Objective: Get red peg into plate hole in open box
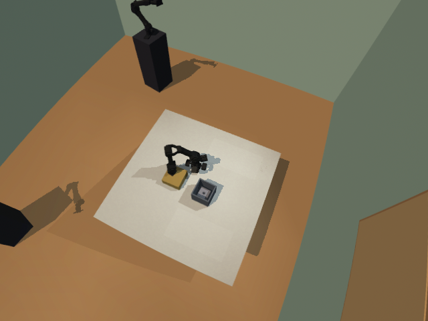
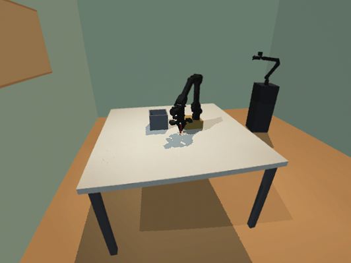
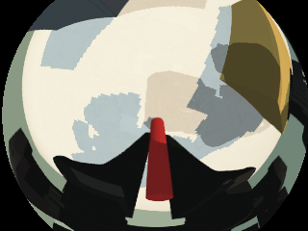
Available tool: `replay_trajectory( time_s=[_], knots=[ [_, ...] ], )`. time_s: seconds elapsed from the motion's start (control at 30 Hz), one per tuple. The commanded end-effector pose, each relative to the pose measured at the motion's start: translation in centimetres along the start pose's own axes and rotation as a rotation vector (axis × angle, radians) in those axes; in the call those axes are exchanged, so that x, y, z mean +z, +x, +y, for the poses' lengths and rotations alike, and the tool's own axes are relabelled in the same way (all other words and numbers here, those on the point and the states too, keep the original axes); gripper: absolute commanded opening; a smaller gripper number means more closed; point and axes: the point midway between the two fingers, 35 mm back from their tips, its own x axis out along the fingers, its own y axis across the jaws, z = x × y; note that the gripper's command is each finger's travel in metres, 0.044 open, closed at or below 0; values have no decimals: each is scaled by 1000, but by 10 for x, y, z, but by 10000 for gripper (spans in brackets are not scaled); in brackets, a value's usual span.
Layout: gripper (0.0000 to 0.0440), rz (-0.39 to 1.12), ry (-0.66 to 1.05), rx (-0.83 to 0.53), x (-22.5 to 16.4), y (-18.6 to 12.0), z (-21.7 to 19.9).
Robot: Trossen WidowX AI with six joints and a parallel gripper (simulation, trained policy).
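Observation:
The red peg (image 2: 180,128) (image 3: 159,173) stands roughly upright, slightly tilted, between the fingertips. My gripper (image 2: 180,129) (image 3: 157,138) is shut on it, low over the table; whether the peg's lower end touches the table I cannot tell. In the top view the arm hides the peg. The dark grey open box (image 1: 199,199) (image 2: 159,122) (image 3: 72,15) stands on the table, a short way to the side of the gripper. The light plate (image 1: 207,194) with its dark hole (image 1: 203,192) shows at the bottom of the box, with no peg in it.
A yellow block (image 1: 174,180) (image 2: 195,124) (image 3: 250,19) lies at the arm's base, close to the gripper and beside the box. The white table top (image 1: 138,193) (image 2: 132,164) carries them. Dark pedestals stand off the table, one with another arm (image 1: 140,15) (image 2: 272,66).

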Motion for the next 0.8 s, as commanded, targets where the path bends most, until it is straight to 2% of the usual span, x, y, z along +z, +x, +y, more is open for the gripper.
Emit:
replay_trajectory(
  time_s=[0.0, 0.37, 0.77],
  knots=[
    [0, 22, 11, 23, -5, -8, 7],
    [0, 77, 18, 109, -17, -37, 29],
    [0, 109, -4, 236, -21, -84, 60]
  ],
)
